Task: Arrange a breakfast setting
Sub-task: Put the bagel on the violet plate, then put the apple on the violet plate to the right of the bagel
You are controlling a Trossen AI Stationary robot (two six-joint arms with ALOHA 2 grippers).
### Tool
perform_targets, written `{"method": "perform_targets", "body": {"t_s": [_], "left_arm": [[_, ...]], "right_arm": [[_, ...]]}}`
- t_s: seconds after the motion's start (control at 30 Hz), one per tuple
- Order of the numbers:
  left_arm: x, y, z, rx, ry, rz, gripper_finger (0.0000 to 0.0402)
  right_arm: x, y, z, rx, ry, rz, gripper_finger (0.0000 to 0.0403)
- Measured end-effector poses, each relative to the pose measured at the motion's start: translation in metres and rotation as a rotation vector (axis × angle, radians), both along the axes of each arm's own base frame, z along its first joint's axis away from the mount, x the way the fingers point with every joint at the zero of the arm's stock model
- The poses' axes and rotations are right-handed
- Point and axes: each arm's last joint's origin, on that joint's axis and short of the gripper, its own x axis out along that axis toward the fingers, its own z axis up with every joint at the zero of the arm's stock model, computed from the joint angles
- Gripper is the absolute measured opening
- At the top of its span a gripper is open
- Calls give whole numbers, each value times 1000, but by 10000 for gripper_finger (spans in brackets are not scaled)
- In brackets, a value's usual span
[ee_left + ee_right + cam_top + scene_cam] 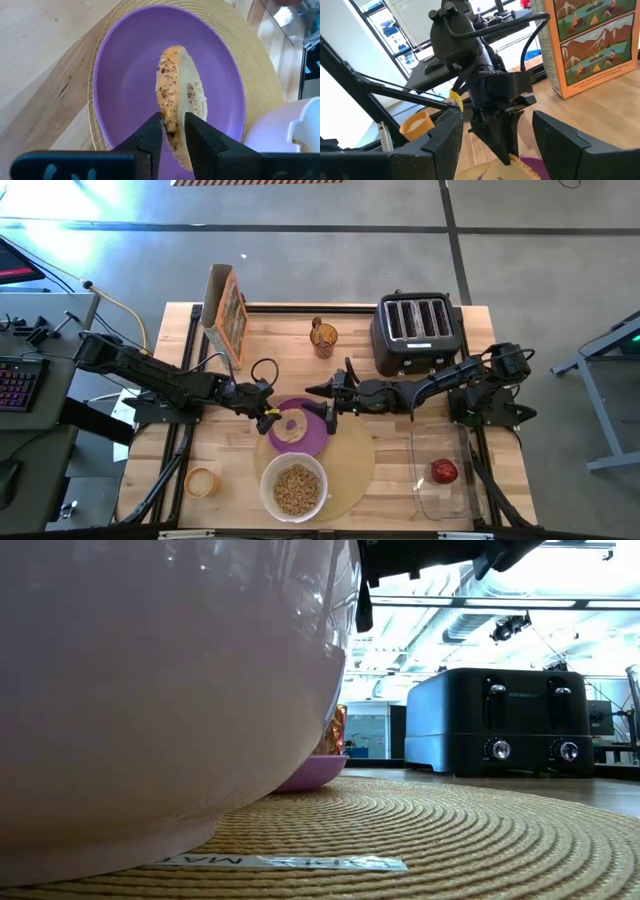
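Purple plate (125,85) under your left gripper (173,131), pinching the bagel (181,95) edge; your right gripper (495,135) hovers wide beside it.

The mat (350,465) lies at the middle front of the surface (385,390). On it, the plate (312,438) sits at the back left with the bagel (291,426) on it, and the bowl (294,483) of cereal (294,491) stands just in front of the plate. The toaster (415,328) stands behind, to the right. The apple (444,471) lies in a clear tray (440,500) right of the mat. A box (226,312) stands at the back left.
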Motion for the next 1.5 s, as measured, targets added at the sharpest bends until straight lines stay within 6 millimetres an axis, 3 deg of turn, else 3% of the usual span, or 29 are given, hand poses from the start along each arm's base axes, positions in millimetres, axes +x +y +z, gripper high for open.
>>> {"method": "perform_targets", "body": {"t_s": [0.33, 0.67, 0.93, 1.13, 1.5], "left_arm": [[0, 2, 0, 25, -3, -14, 93], [-2, 10, 0, 74, 21, -39, 95], [-1, 11, 1, 100, 2, -65, 95], [6, 9, 9, 121, -113, -102, 95], [18, 7, 32, 156, -384, -153, 95]], "right_arm": [[-1, 0, 1, -8, 5, 10, 220], [-19, 4, 26, -6, 22, 68, 220], [-49, 11, 47, 114, 130, 84, 220], [-74, 19, 59, 189, 201, 103, 220], [-123, 28, 58, 340, 477, 70, 220]]}}
